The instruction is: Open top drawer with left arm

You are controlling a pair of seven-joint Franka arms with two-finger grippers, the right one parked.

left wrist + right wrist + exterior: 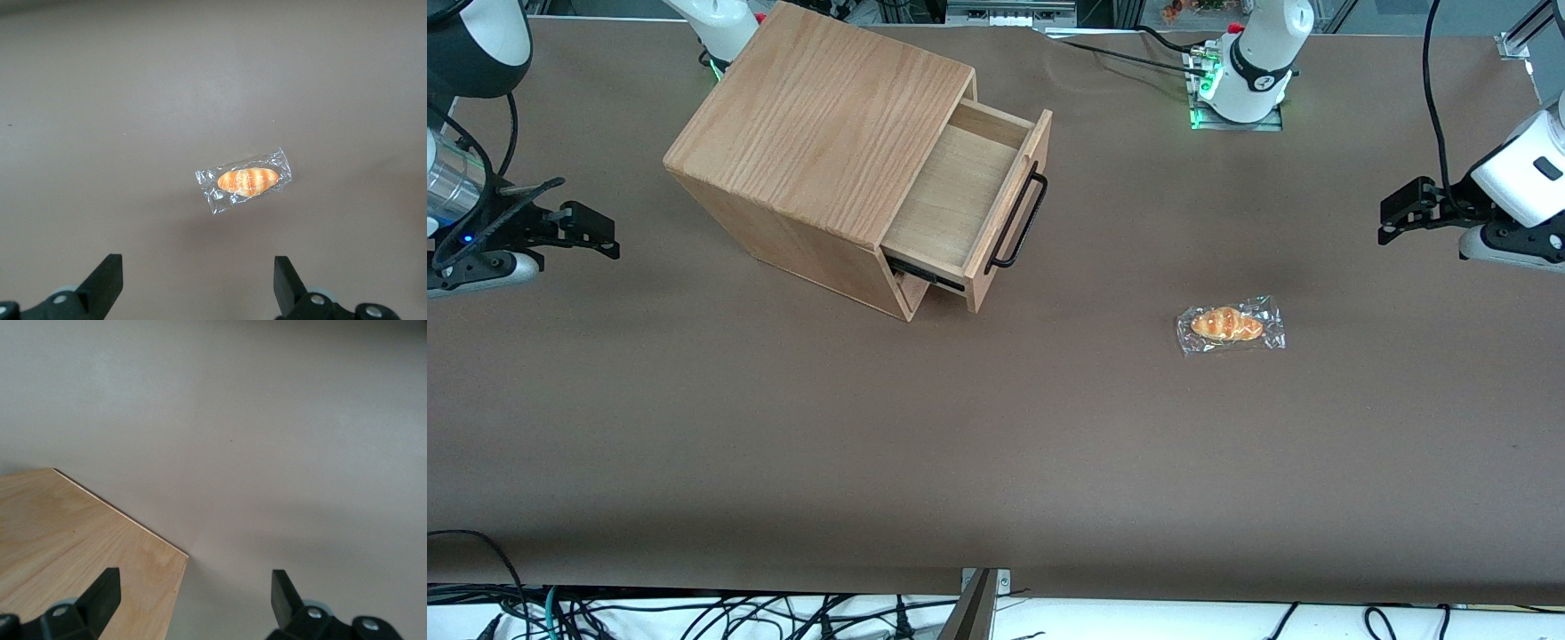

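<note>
The top drawer [960, 200] of the wooden box [818, 124] stands pulled out, its pale inside showing and nothing in it. Its black bar handle [1018, 222] faces the working arm's end of the table. The left arm [1516, 178] hangs above the table toward that end, well apart from the drawer. My gripper [1392, 218] points straight down and is open, holding nothing. In the left wrist view the gripper [198, 263] has its fingers [107, 280] spread wide over the table.
A small bread roll in a clear wrapper [1230, 324] lies on the brown table between the drawer and the gripper, nearer the front camera; it also shows as the wrapped roll [245, 180] below the wrist. The box top [80, 540] shows under the parked arm.
</note>
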